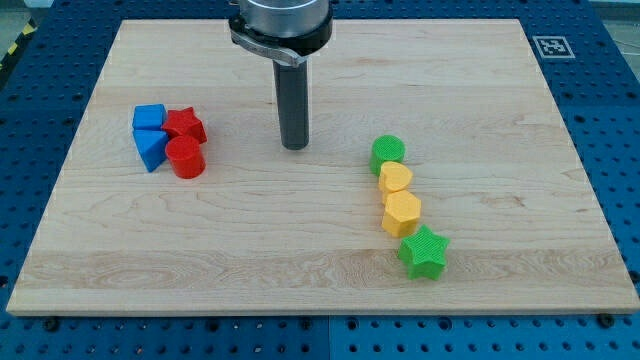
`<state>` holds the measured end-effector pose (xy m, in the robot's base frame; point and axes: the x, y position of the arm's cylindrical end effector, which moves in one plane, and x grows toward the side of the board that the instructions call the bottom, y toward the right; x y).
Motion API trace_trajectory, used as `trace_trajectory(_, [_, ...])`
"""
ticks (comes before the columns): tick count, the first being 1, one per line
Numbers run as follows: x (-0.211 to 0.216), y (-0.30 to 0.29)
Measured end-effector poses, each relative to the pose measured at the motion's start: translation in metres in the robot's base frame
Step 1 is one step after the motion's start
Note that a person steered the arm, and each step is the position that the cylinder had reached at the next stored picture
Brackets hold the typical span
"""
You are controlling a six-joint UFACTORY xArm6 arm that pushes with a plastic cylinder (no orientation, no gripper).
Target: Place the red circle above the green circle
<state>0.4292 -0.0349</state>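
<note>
The red circle is a short red cylinder at the view's left, touching a red star above it and a blue block on its left. The green circle stands right of centre, at the top of a column of blocks. My tip rests on the board between the two, roughly 110 px right of the red circle and 90 px left of the green circle, touching no block.
A blue cube sits above the other blue block. Below the green circle run a yellow heart, a yellow hexagon and a green star. The wooden board is ringed by a blue perforated table.
</note>
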Motion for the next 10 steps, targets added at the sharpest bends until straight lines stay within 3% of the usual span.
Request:
trace_trajectory(3, [0.011, 0.0])
trace_trajectory(5, [0.057, -0.011])
trace_trajectory(8, [0.117, -0.108])
trace_trajectory(9, [0.11, -0.147])
trace_trajectory(10, [0.073, -0.147])
